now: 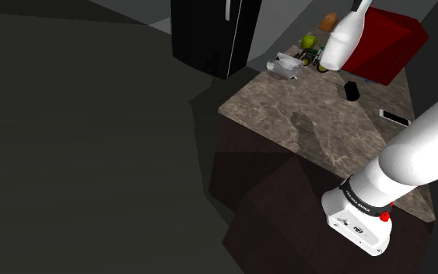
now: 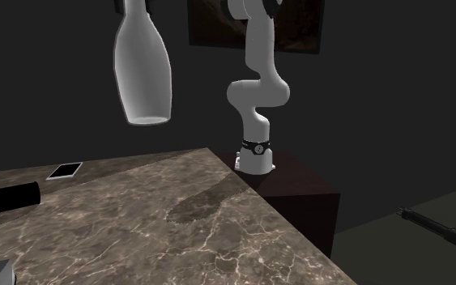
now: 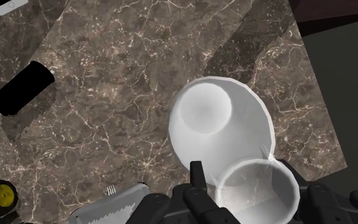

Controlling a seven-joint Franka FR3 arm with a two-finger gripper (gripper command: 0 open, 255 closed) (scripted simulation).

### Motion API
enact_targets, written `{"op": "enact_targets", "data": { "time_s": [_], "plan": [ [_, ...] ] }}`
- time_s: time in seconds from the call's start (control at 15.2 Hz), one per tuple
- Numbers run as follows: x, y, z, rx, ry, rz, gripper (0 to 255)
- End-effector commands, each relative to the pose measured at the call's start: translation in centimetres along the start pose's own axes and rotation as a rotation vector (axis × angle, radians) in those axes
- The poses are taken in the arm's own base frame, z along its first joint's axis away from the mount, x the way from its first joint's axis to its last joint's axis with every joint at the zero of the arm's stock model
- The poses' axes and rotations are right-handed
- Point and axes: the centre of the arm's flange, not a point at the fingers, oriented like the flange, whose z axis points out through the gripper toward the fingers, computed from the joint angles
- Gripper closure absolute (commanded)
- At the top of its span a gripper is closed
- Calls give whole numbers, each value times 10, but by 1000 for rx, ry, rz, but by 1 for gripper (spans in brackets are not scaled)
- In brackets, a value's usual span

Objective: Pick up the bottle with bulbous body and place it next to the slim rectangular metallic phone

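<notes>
A white bottle (image 2: 142, 69) with a bulbous body hangs upright high above the brown marble table (image 2: 185, 235), and my gripper (image 2: 135, 6) is shut on its neck. In the shoulder view the bottle (image 1: 341, 39) is over the table's far end. In the wrist view I look down on the bottle (image 3: 219, 127), with a black finger (image 3: 198, 175) against its neck. The slim phone (image 1: 394, 117) lies flat near the table's edge at the shoulder view's right. It also appears as a phone (image 2: 64, 170) in the second exterior view and a phone (image 3: 10, 5) in the wrist view, well away from the bottle.
A black cylinder (image 1: 352, 90) lies between the bottle and the phone. At the table's far end are a grey object (image 1: 285, 67), a green item (image 1: 309, 41) and a red box (image 1: 388, 39). A black cabinet (image 1: 209, 35) stands beyond. The arm's base (image 1: 361, 218) stands on its stand.
</notes>
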Motion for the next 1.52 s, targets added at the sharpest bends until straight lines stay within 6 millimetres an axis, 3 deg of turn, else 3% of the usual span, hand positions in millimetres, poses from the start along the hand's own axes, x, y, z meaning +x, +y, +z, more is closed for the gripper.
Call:
{"op": "enact_targets", "data": {
  "time_s": [0.0,0.92,1.45],
  "plan": [
    [-1,0,-11,0,0,0,255],
    [-5,0,-81,0,0,0,255],
    [-80,57,-34,0,0,0,255]
  ]
}}
